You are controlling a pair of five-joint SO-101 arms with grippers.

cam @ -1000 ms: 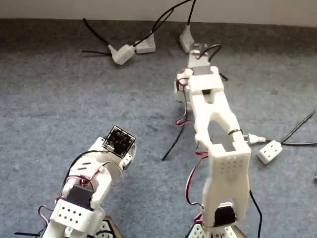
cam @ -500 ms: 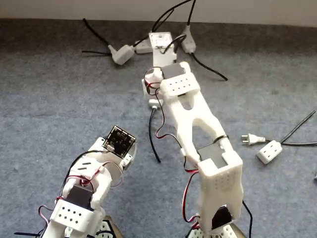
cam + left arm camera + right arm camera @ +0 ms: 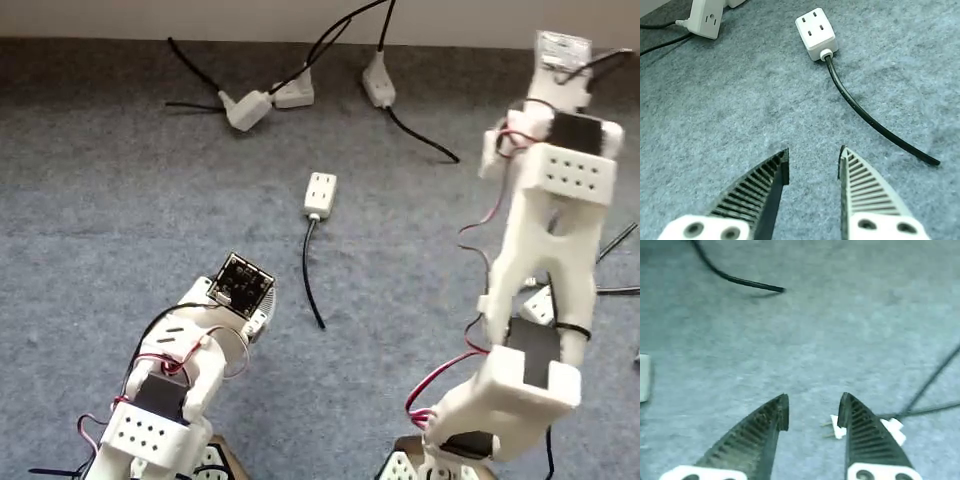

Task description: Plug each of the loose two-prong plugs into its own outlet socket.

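A white outlet socket on a short black cord lies mid-carpet; in the left wrist view this socket lies ahead of my open, empty left gripper. The left arm sits at the near left. The right arm stretches toward the far right. My right gripper is open and raised high, well away from a white two-prong plug, which is partly hidden behind one finger; its black cord runs off. Another socket peeks out behind the right arm.
Three more white sockets with black cords lie along the far edge by the wall. One of them shows in the left wrist view. A loose cord end lies ahead of the right gripper.
The right arm swung left over the middle, then far to the right. The socket on the short cord shifted left and now lies uncovered. The left arm has not moved.
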